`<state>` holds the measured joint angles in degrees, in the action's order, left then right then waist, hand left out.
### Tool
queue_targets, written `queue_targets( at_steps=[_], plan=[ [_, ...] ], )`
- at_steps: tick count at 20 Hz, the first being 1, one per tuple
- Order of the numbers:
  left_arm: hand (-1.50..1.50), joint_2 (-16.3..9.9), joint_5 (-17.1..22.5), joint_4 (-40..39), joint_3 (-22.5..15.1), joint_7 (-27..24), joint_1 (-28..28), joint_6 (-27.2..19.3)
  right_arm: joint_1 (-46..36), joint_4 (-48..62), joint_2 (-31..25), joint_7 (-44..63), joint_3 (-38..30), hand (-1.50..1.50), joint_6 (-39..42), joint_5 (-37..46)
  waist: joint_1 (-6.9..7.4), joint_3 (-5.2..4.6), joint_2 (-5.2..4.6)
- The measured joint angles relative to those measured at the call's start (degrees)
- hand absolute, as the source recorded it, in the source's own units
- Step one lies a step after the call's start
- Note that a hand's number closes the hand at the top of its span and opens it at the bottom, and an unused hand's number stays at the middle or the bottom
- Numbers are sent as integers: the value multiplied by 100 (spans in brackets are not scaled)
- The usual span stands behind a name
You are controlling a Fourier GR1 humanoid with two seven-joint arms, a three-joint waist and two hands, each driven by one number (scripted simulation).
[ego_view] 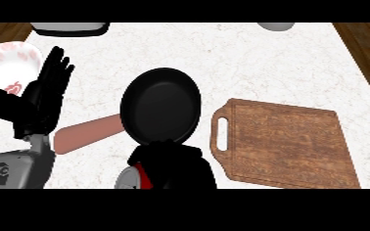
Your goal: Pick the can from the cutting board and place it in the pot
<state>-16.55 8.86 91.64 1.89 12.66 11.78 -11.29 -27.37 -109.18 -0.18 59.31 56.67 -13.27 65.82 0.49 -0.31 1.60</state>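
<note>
R hand curled on red can by round black pot; L hand spread.

The wooden cutting board lies bare at the right, open from above. The black pan fills mid-worktop, its reddish handle slanting left. The left hand stands upright beside a patterned plate.

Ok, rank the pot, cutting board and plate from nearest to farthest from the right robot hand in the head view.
From the right robot hand, curled round the can:
1. Pot, directly beyond the hand.
2. Cutting board, on its right side.
3. Plate, far left, near the counter's edge.
</note>
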Motion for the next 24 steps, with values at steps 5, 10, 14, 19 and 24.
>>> queue_targets(
  at_steps=[5,10,14,19,24],
  plan=[
    [0,7,-9,-28,-20,-26,108,40,-697,134,-37,501,-56,150,-74,67,116,2,-68],
    [0,64,5,-65,-56,-53,188,76,-1331,534,-54,729,-387,150,-216,-180,199,7,-121],
    [0,93,-36,-96,-78,-53,269,57,-1770,1001,-56,724,-679,150,-489,-390,231,14,-151],
    [0,51,0,-80,14,-42,229,70,-2314,2185,-60,785,-884,150,-243,65,194,11,-148],
    [0,74,3,-66,25,-54,205,99,-2641,3094,-61,749,-908,150,-183,12,180,19,-169]
  ],
)
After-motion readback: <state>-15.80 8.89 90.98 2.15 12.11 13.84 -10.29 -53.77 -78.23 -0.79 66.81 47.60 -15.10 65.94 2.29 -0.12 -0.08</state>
